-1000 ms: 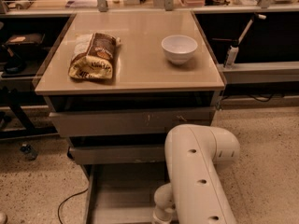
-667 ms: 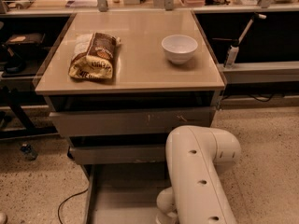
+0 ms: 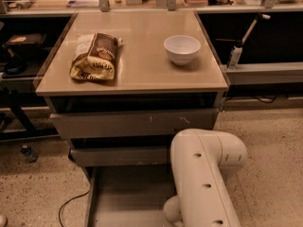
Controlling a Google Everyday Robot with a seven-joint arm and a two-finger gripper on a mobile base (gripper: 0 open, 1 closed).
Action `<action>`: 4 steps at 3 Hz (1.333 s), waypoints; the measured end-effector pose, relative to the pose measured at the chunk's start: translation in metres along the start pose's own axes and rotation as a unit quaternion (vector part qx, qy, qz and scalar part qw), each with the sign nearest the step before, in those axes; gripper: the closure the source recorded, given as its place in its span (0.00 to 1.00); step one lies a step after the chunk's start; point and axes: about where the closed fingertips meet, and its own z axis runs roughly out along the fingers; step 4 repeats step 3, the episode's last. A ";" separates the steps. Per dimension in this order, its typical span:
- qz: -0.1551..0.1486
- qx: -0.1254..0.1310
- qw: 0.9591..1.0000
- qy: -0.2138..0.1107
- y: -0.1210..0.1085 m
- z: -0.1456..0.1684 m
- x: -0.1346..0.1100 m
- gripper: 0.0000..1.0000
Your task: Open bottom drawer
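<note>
The bottom drawer stands pulled out towards me at the foot of the cabinet, and its shallow bare grey tray shows. Its front is below the picture's edge. Above it are the plain middle drawer front and the tall scratched top drawer front. My white arm reaches down over the right part of the open tray. My gripper is out of view, below the picture's lower edge past the arm's end.
On the beige cabinet top lie a brown snack bag at the left and a white bowl at the right. A dark cable runs on the speckled floor left of the drawer. Cluttered benches stand behind.
My arm has shifted slightly to the right. The bottom drawer looks the same, pulled out.
</note>
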 end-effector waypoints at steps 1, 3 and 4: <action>0.030 -0.005 0.999 0.010 0.013 0.005 0.032 0.00; 0.040 -0.007 0.999 0.010 0.014 0.003 0.033 0.00; 0.040 -0.007 0.999 0.010 0.014 0.003 0.033 0.00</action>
